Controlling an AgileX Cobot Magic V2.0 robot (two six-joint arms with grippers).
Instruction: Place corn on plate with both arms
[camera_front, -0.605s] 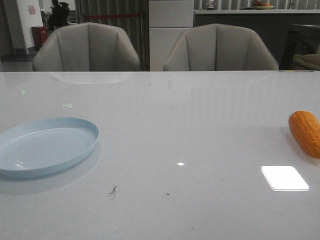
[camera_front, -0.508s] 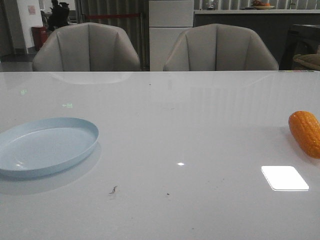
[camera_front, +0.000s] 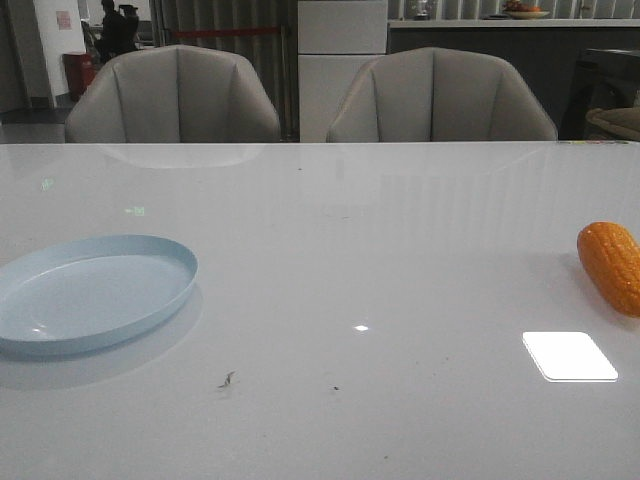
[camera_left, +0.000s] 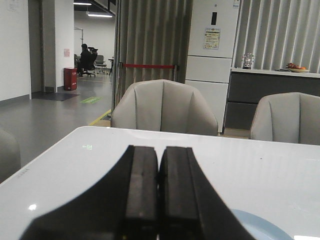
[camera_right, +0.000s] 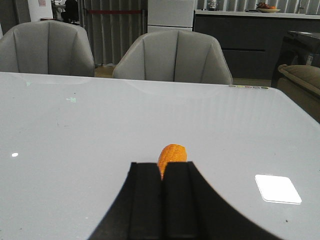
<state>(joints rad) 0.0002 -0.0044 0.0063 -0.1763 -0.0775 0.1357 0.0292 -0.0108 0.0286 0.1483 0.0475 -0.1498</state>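
The corn (camera_front: 610, 268), orange-yellow, lies on the white table at the far right, partly cut off by the front view's edge. The pale blue plate (camera_front: 90, 295) rests empty at the left. Neither gripper shows in the front view. In the left wrist view my left gripper (camera_left: 159, 150) is shut with nothing between its fingers, and a sliver of the plate (camera_left: 260, 227) shows beside it. In the right wrist view my right gripper (camera_right: 162, 167) is shut and holds nothing, and the corn (camera_right: 172, 152) lies just beyond its fingertips, partly hidden by them.
Two grey chairs (camera_front: 175, 95) (camera_front: 440, 95) stand behind the table's far edge. A bright square light reflection (camera_front: 569, 356) lies on the tabletop in front of the corn. Small dark specks (camera_front: 227, 379) mark the surface near the front.
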